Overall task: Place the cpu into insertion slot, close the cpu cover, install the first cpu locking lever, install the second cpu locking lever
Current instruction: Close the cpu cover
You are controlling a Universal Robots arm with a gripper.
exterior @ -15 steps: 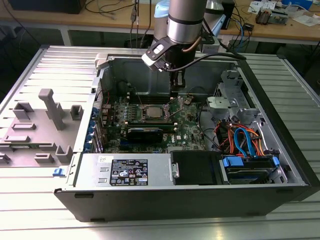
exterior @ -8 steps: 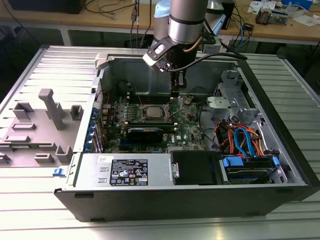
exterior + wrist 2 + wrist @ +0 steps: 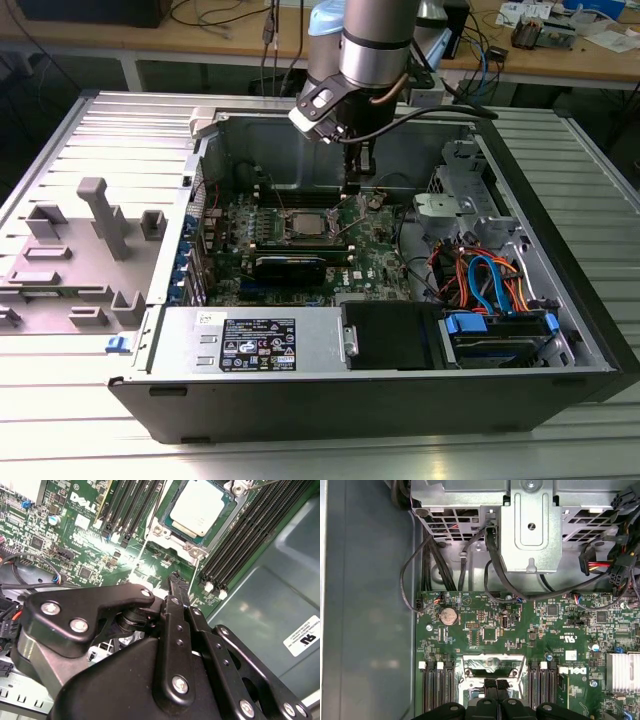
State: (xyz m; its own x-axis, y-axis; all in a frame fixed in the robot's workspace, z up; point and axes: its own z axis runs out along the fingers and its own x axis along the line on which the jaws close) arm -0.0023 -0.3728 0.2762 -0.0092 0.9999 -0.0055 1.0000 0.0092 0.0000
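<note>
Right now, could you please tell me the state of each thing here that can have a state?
cpu, lying flat, metal top up.
cpu cover, down around the cpu.
gripper, shut, low near the cpu cover.
lever wire, latched or not: cannot tell.
memory slots, empty.
computer case, open, side panel off.

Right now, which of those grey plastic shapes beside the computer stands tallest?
The T-topped post. It is a single upright column with a wider cap, and it rises well above the low blocks around it.
</note>
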